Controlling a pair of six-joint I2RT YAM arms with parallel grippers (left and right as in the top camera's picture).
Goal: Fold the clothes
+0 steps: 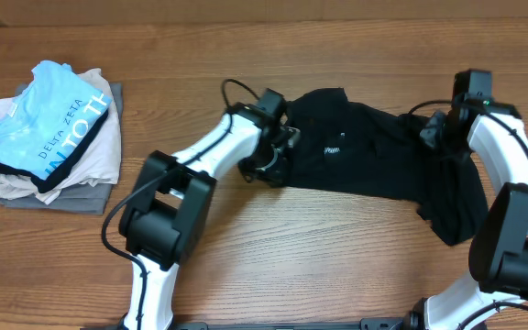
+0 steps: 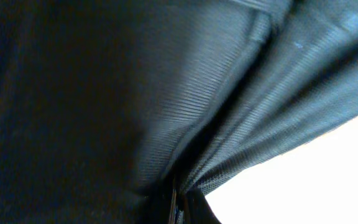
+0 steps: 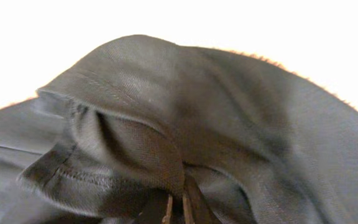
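Overhead: black shirt (image 1: 374, 156), crumpled, lying across right half of wooden table (image 1: 319, 266), stretched between both arms; small white print facing up near its left end. Left gripper (image 1: 269, 165) at the shirt's left edge, right gripper (image 1: 434, 136) at its upper right edge; loose cloth trailing toward near right. Stack of folded garments (image 1: 26, 179) at far left, light-blue shirt (image 1: 49, 119) on top, well apart from the black shirt.

Left wrist: ribbed dark fabric filling nearly whole frame; fingertips (image 2: 174, 205) at bottom edge, clamped together on a fold.

Right wrist: bunched hem and seam rising above fingertips (image 3: 168, 214); jaws closed, pinching cloth.
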